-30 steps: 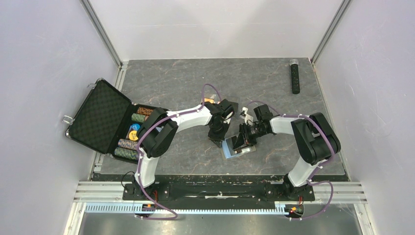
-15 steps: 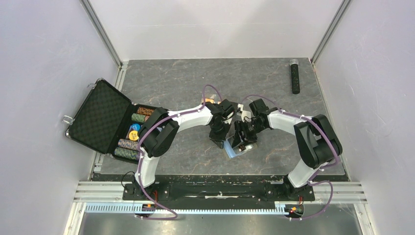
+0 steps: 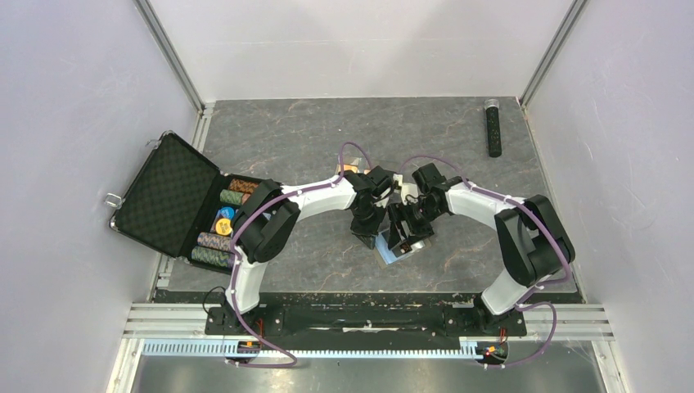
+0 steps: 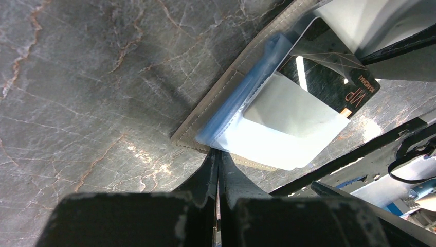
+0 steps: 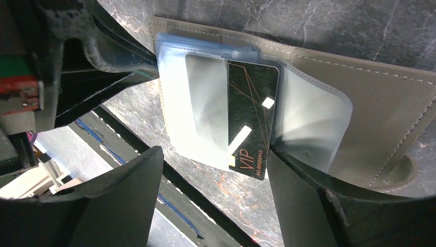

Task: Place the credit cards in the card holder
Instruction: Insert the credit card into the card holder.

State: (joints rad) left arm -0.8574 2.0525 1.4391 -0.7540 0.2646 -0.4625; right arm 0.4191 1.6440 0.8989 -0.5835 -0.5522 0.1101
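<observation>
The card holder [image 3: 398, 253] lies open on the table, taupe outside with clear and light blue sleeves [image 5: 205, 103]. One dark credit card [image 5: 253, 113] with orange VIP print sits partly inside a sleeve, its end sticking out; it also shows in the left wrist view as a card [image 4: 329, 72]. My right gripper [image 5: 213, 154] hangs open over it, a finger on each side, one at the card's outer edge. My left gripper [image 4: 218, 157] is shut, its tips pressed against the holder's edge [image 4: 205, 141]. From above, left gripper [image 3: 366, 232] and right gripper [image 3: 403, 232] stand close together.
An open black chip case [image 3: 164, 195] with rows of chips [image 3: 219, 229] stands at the left. A black stick-shaped object [image 3: 493, 127] lies at the back right. A small orange thing [image 3: 350, 169] peeks out behind my left wrist.
My right gripper's jaws have spread apart, and the right wrist has turned in place. The left gripper has stayed shut on the holder's edge.
</observation>
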